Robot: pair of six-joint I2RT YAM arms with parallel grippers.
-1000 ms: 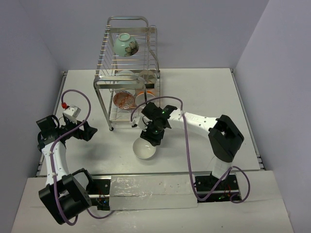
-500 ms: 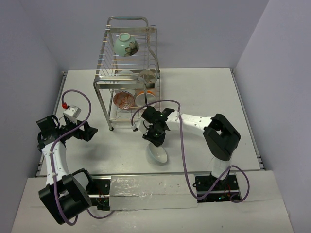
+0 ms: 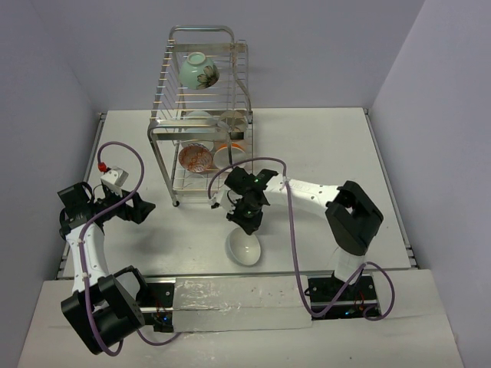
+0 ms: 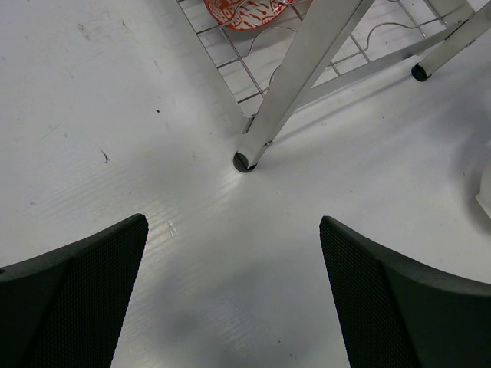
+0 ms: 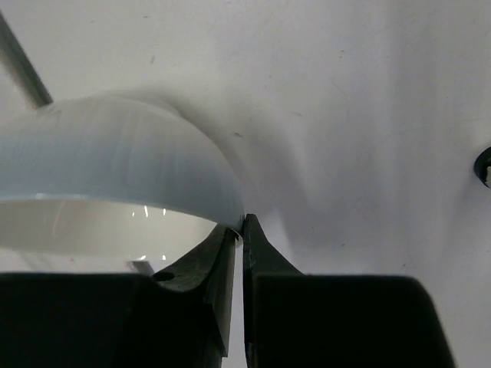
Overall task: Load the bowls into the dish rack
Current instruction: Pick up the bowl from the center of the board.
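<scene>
The silver wire dish rack (image 3: 163, 107) stands at the back middle. A mint green bowl (image 3: 199, 70) lies on its top tier. An orange-red bowl (image 3: 195, 158) and white bowls (image 3: 223, 156) sit on its lower tier. My right gripper (image 3: 247, 222) is shut on the rim of a white bowl (image 3: 244, 248) in front of the rack; the right wrist view shows the pinched rim (image 5: 115, 184) between the fingertips (image 5: 242, 226). My left gripper (image 3: 138, 207) is open and empty, left of the rack. Its wrist view shows a rack leg (image 4: 307, 69) and the orange-red bowl (image 4: 242, 9).
The rack's near feet (image 4: 244, 162) rest on the white table (image 3: 322, 153). Purple cables loop over both arms. Walls close the table at the back and sides. The held bowl's edge shows at the right edge of the left wrist view (image 4: 486, 195).
The right gripper has turned and shifted slightly right with the white bowl, tilting it and carrying it a little nearer. The left arm has not moved.
</scene>
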